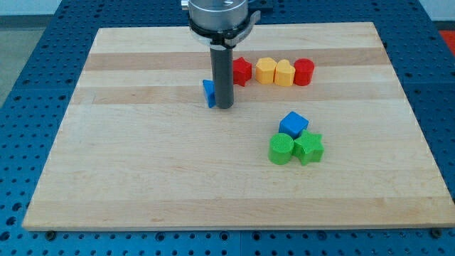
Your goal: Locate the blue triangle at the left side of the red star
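My tip (225,107), a bare rod with no jaws, is touching the blue triangle (208,93) beside the red star (242,71) near the board's (142,178) top edge.

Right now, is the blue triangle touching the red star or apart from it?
Apart: my tip stands between the blue triangle and the red star.

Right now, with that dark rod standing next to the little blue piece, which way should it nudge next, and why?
Probably a short push toward the view's top. My tip sits right beside the blue triangle, on its right, between it and the red star. The triangle lies left of the star already, but lower in the view, so moving it up would line them up.
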